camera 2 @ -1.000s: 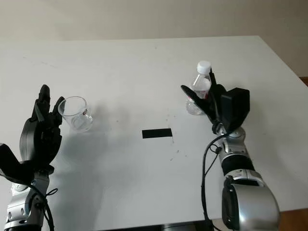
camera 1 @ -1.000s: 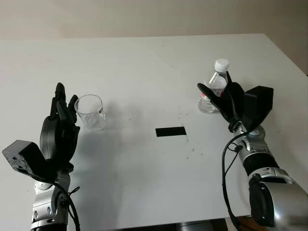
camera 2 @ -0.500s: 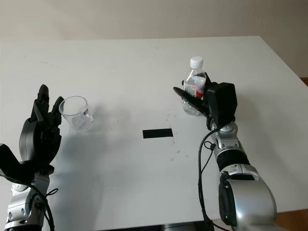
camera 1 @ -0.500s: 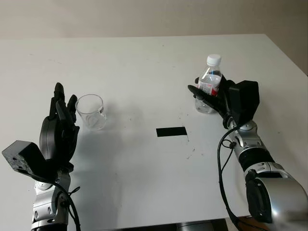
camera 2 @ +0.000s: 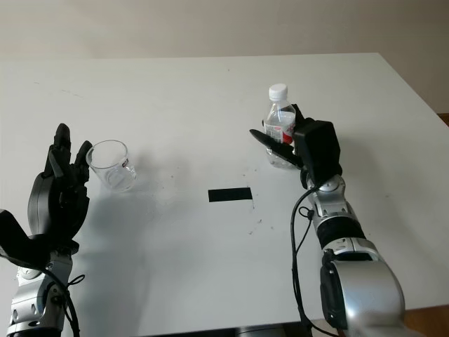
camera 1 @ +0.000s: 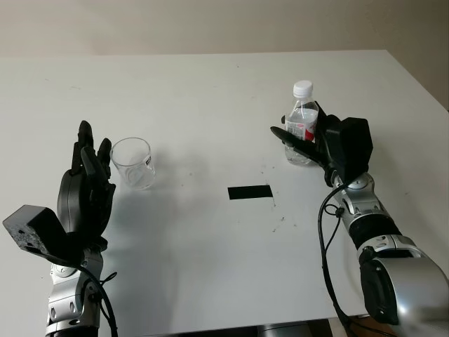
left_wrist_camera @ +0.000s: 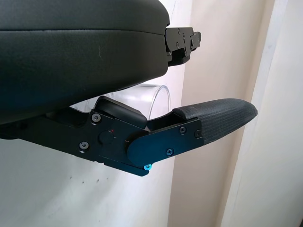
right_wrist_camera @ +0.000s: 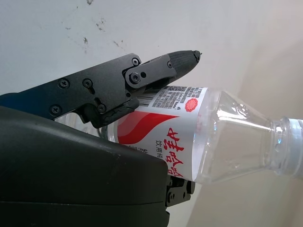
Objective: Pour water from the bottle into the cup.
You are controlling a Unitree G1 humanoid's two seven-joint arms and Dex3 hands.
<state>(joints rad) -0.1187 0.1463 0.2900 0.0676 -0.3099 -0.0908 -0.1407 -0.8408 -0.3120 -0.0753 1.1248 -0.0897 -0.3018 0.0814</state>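
A clear plastic water bottle (camera 1: 301,123) with a white cap and a red and white label stands upright on the white table (camera 1: 210,98) at the right. My right hand (camera 1: 309,145) is wrapped around its lower half, one finger across the label (right_wrist_camera: 156,101) and the palm against the other side. An empty clear cup (camera 1: 132,163) stands at the left. Just left of the cup, my left hand (camera 1: 90,160) is held upright and open, holding nothing; the cup's rim (left_wrist_camera: 158,97) shows past its fingers.
A black strip of tape (camera 1: 249,192) lies on the table between cup and bottle. Small dark specks dot the surface near it. The table's right edge runs well to the right of the bottle, and its front edge is near my arms.
The bottle leaned to the right one second ago; it now stands upright, its cap shifted left. My right hand has closed in around it. The left hand and cup have not moved.
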